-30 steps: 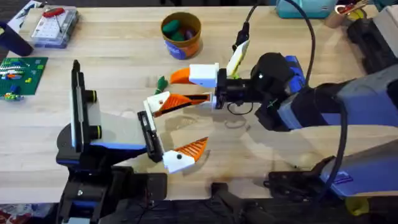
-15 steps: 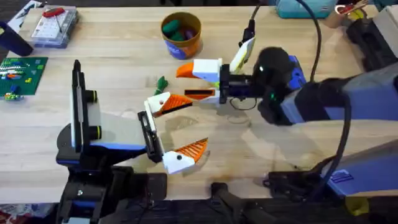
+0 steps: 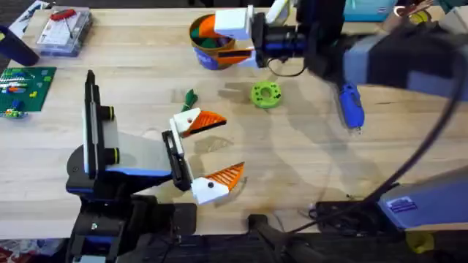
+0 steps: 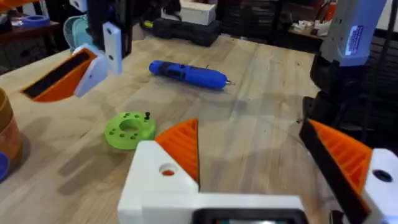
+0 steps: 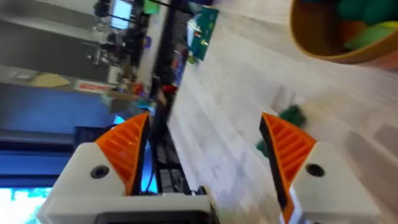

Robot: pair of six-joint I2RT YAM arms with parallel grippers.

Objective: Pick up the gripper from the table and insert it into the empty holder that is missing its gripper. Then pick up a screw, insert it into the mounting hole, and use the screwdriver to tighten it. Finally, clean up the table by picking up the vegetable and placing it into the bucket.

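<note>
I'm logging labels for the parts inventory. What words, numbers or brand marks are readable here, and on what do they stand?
None can be read.
Bucket: blue label band, print too blurred.
Clear parts box: paper insert, print too small.
Green board: coloured marks, no legible text.
Right arm's blue sticker: white lettering, too small to read.

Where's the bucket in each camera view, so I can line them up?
Overhead: bucket top centre, partly hidden by the right pincer.
Left wrist: bucket cut off by the frame, beyond the green disc.
Right wrist: bucket ahead of the fingers.
Shared landmark: the right pincer.
</note>
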